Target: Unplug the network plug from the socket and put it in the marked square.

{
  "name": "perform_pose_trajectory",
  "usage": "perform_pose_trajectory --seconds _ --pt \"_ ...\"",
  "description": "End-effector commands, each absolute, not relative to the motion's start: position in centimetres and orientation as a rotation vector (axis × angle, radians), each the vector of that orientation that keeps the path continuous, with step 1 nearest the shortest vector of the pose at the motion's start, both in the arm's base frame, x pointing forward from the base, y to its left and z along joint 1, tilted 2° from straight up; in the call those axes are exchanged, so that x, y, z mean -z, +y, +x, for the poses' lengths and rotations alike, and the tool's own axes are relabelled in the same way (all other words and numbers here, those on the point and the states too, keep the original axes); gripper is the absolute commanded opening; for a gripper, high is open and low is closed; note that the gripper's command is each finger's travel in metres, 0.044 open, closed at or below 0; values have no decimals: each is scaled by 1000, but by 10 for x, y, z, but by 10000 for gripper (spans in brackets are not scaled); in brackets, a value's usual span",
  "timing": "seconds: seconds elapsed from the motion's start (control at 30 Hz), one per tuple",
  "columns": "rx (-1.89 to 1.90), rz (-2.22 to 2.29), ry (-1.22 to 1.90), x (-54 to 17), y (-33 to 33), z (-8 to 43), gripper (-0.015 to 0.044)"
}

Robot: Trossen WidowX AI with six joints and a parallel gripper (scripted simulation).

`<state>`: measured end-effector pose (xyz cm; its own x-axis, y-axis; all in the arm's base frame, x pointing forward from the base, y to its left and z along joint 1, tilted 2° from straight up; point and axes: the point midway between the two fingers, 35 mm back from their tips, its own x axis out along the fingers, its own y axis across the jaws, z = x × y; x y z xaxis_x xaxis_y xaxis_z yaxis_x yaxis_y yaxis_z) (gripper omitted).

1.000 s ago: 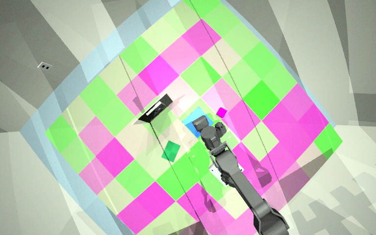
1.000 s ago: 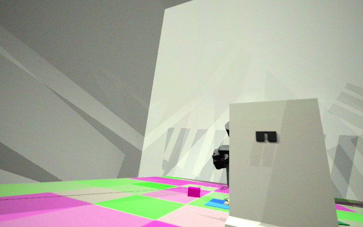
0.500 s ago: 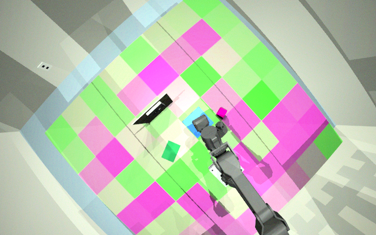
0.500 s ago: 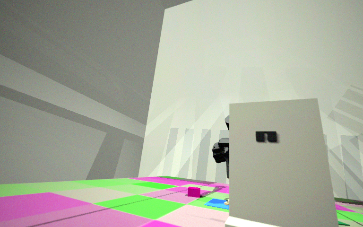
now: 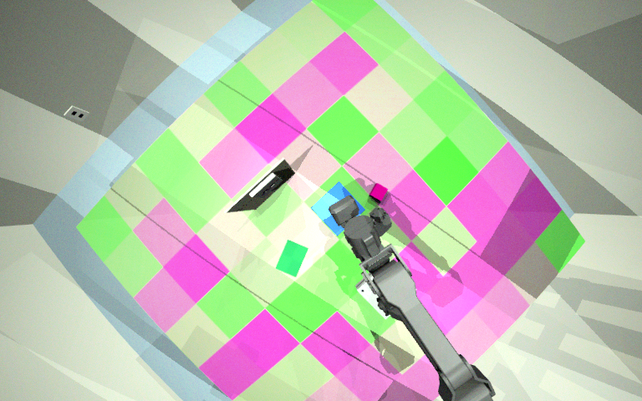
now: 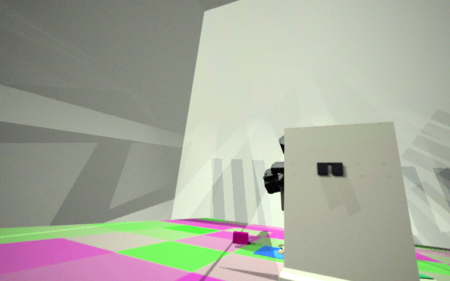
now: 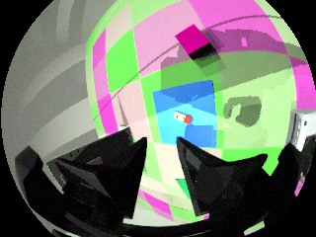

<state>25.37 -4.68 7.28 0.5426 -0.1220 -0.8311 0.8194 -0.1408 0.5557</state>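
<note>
The plug (image 6: 282,251) (image 7: 183,118) is lying on the table inside the blue square (image 5: 321,207) (image 6: 265,252) (image 7: 168,101), below the gripper (image 5: 343,210) (image 6: 283,209) (image 7: 161,140) and beyond its fingertips, not between them. The jaws stand partly apart above this square, and they hold nothing. Outside the square, the magenta block (image 5: 378,192) (image 6: 240,237) (image 7: 194,39) is near one side, and the upright panel (image 5: 245,202) (image 6: 338,215) (image 7: 113,140) stands on another side, farther away.

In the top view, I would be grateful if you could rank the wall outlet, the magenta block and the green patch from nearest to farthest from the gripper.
1. Magenta block, just to its upper right.
2. Green patch, lower left.
3. Wall outlet, far left.
</note>
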Motion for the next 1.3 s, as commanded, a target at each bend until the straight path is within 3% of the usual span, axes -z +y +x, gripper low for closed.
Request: perform_pose_trajectory --seconds 0.0,1.27 --pt "912 1500 615 -82 -47 255 156" --pt "913 1498 622 -161 -45 255 156"
